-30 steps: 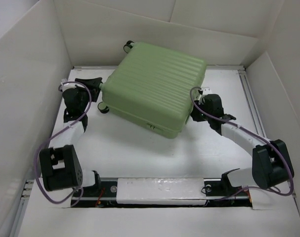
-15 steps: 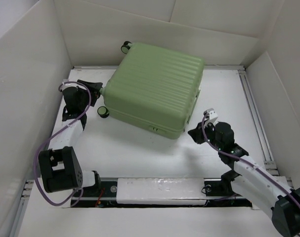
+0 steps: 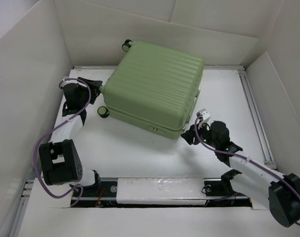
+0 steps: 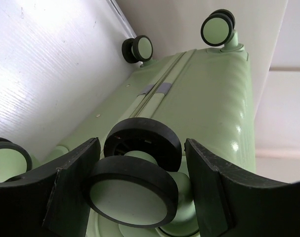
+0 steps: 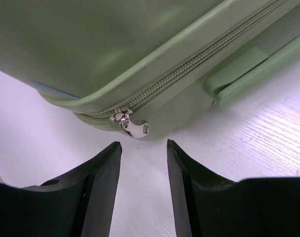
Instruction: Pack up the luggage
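The luggage (image 3: 157, 89) lay flat and closed on the worktop (image 3: 135, 153), toward the back wall, ribbed shell up. Our left fingers (image 4: 70, 187) were closed on either side of a caster wheel (image 4: 135, 190), gripping it. Our right fingers (image 5: 98, 182) were open, resting low just in front of the zipper pull (image 5: 132, 126) at the near right corner, not touching it.

We judged the step to be taking that pull to run the zipper. To do it well, we needed to:
- centre the tab between the right fingers
- close on its flat faces
- draw along the zipper line, not away from it
- brace the case at the wheel so it would not slide
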Controlling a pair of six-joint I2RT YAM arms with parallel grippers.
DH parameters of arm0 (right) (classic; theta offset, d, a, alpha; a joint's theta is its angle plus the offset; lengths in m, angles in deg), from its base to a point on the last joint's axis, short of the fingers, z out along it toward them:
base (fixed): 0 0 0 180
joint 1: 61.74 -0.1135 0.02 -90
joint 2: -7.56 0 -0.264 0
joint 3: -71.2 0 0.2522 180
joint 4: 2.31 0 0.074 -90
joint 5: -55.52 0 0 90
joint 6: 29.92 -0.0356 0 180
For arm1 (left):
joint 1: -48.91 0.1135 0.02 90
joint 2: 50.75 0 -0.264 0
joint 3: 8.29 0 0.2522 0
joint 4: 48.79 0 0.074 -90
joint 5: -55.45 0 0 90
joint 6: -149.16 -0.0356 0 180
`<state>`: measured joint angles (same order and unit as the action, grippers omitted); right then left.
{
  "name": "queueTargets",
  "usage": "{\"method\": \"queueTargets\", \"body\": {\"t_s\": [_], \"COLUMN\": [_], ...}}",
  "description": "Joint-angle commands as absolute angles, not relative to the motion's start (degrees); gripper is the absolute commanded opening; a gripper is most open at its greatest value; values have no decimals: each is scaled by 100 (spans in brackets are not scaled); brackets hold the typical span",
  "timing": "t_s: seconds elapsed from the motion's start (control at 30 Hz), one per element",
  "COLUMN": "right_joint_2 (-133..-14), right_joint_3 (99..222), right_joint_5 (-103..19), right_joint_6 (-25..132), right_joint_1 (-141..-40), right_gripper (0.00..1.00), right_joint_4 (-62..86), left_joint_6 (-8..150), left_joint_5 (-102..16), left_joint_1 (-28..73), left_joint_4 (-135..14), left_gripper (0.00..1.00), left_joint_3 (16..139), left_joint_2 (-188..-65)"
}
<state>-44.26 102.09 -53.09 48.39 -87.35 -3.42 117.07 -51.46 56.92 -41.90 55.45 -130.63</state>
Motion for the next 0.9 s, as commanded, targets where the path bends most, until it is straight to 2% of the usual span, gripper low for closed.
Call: {"method": "queueTargets", "body": {"t_s": [0.0, 0.5, 0.53, 0.63, 0.67, 0.77, 0.87], "right_joint_2": [-4667, -5195, -5195, -4993, -4853, -4520, -4176], "right_joint_3": [10596, 11071, 11071, 10958, 10957, 10843, 10633], "right_joint_5": [-5610, -5101, -5048, -4837, -4767, -4451, -3977], "right_joint_6": [5050, 5497, 5498, 5446, 5445, 5305, 4980], "right_joint_1": [-8854, -9022, -9022, -9154, -9241, -9531, -10057], "right_gripper": [47, 43, 36, 23, 13, 0, 0], "right_joint_4": [-963, -1017, -1086, -1218, -1219, -1219, -1088], "left_joint_6": [11417, 11470, 11470, 11409, 11409, 11409, 11488], "left_joint_5": [-5951, -6127, -6127, -6127, -6127, -6127, -6127], "left_joint_1": [5444, 5444, 5444, 5444, 5444, 5444, 5444], "left_joint_4": [-3451, -3143, -3091, -3091, -3091, -3030, -2863], "left_gripper": [0, 0, 0, 0, 0, 0, 0], "left_joint_3": [5935, 5557, 5557, 5505, 5504, 5373, 5241], "left_joint_2": [-12976, -13029, -13029, -13029, -13029, -13029, -13029]}}
